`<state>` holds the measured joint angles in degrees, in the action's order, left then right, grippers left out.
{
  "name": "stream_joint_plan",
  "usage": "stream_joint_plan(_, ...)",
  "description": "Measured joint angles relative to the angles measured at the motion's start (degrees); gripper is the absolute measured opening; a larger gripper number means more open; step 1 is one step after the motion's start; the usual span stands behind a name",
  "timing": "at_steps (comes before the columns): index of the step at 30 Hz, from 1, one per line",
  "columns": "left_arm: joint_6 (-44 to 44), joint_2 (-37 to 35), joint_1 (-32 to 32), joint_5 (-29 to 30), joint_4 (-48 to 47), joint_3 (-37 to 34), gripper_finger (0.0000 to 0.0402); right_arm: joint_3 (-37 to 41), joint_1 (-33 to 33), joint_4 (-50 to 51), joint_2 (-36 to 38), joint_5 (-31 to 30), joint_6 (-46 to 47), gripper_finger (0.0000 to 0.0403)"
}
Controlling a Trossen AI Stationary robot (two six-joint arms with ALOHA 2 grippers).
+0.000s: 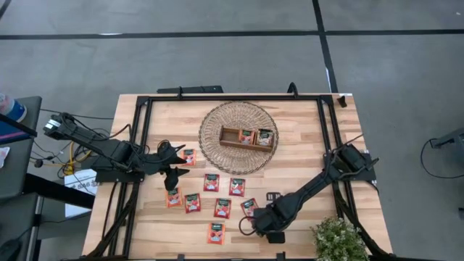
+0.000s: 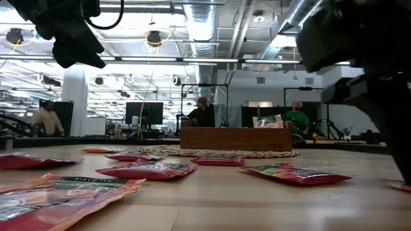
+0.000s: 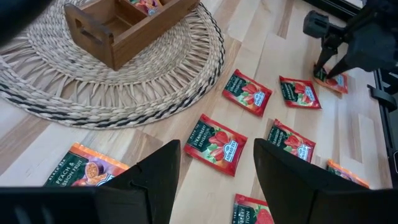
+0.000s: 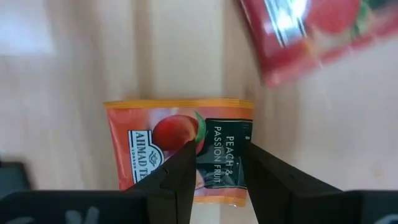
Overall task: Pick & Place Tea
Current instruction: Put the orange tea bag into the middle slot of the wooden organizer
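Observation:
Several red-orange tea sachets [image 1: 211,182] lie flat on the wooden table, and two more [image 1: 255,135] sit in the brown wooden tray [image 1: 230,138] on a round woven mat [image 1: 217,152]. My right gripper [image 4: 221,155] points straight down, open, over an orange peach sachet [image 4: 168,140] near the table's near edge [image 1: 249,206]. Its two fingertips stand over the sachet's dark label band. My left gripper [image 3: 217,180] hangs open above the table's left part [image 1: 174,165], tilted down toward the sachets, with nothing between its fingers. My right gripper comes at the orange sachet's label band [image 4: 222,146] from above, its fingers [image 4: 180,171] apart. The sachet lies flat on the table. Whether the fingertips touch it, I cannot tell.
A small potted plant [image 1: 337,239] stands at the near right corner. A black frame [image 1: 141,145] runs along the table's edges. Bare wood lies between the mat and the right arm [image 1: 319,181]. People sit at desks in the room beyond [image 2: 202,112].

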<state>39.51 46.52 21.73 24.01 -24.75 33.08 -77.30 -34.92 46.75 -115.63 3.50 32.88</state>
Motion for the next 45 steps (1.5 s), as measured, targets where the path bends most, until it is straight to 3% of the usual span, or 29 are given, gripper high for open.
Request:
stream_joint_plan(5,0.0,0.0,0.0,0.0,0.0,0.0,0.0196,0.2,-1.0,4.6,0.0,-3.6,1.2,0.0118)
stream_joint_plan(11,0.0,0.0,0.0,0.0,0.0,0.0,0.0196,0.8,-0.6,5.9,0.5,-3.6,1.8,0.0118)
stream_joint_plan(22,-0.1,0.0,0.0,0.0,0.0,0.0,0.0196,0.9,-0.6,6.8,7.1,-5.4,2.7,0.0118)
stream_joint_plan(38,-0.1,0.0,0.0,0.0,0.0,0.0,0.0196,2.9,-0.1,0.6,-1.2,-4.9,0.8,0.0118)
stream_joint_plan(45,-0.1,0.0,0.0,0.0,0.1,0.0,0.0196,3.0,-0.2,0.7,-1.4,-6.3,2.3,0.0117)
